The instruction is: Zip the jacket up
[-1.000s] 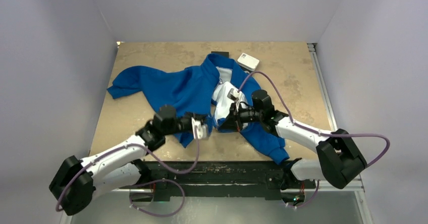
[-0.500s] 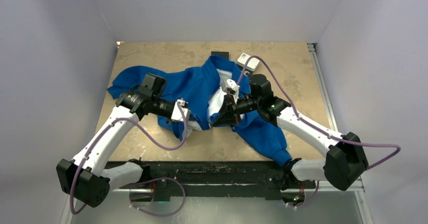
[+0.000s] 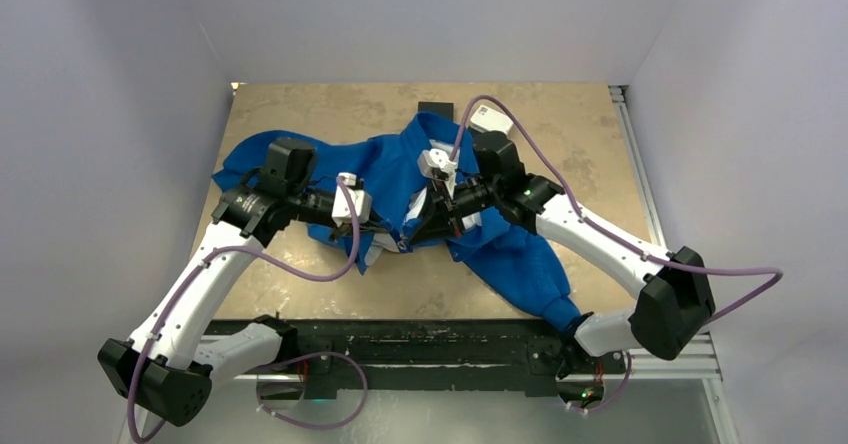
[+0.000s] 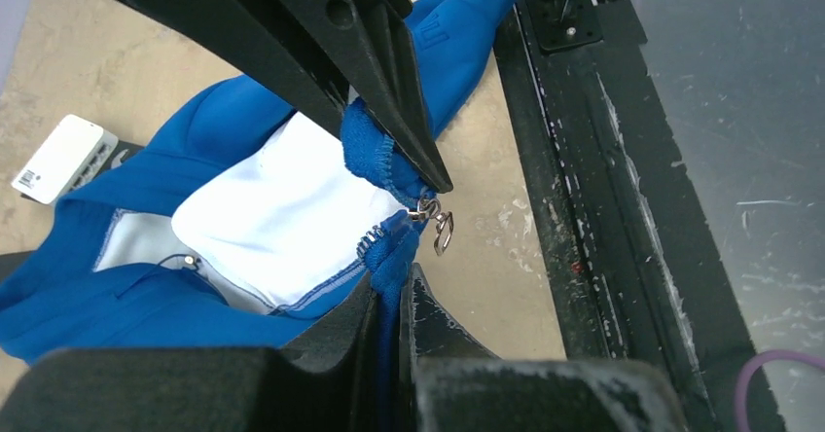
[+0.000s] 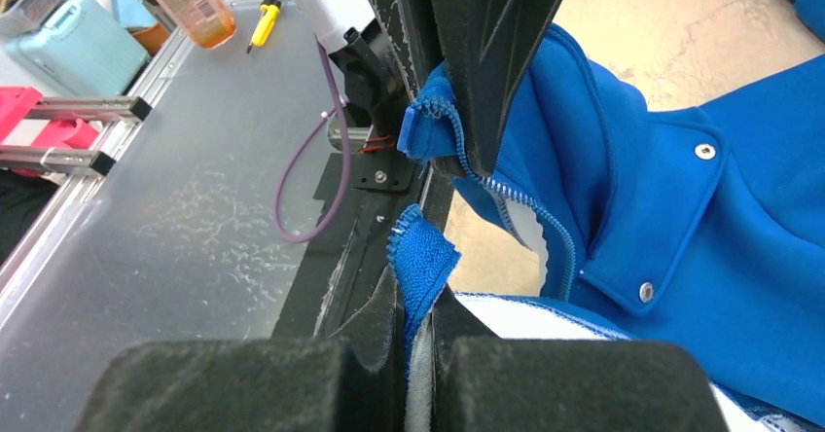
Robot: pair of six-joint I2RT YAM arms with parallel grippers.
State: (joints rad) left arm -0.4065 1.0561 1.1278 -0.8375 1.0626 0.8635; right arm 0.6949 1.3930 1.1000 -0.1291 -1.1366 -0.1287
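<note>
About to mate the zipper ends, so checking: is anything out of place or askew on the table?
The jacket lies bunched and twisted, and one sleeve trails to the table's near edge, cuff against the black rail by the right arm's base. It might snag there.

Jacket (image 3: 515,259) royal blue w/ white lining (image 4: 282,218); table (image 3: 585,129) tan, mottled.

Top view was bright, evenly lit from above; soft shadows fell under arms (image 3: 205,279) on table (image 3: 600,164). Wrist views were sharp on jacket (image 4: 224,121), blurred on nearest fingers (image 4: 243,383).
</note>
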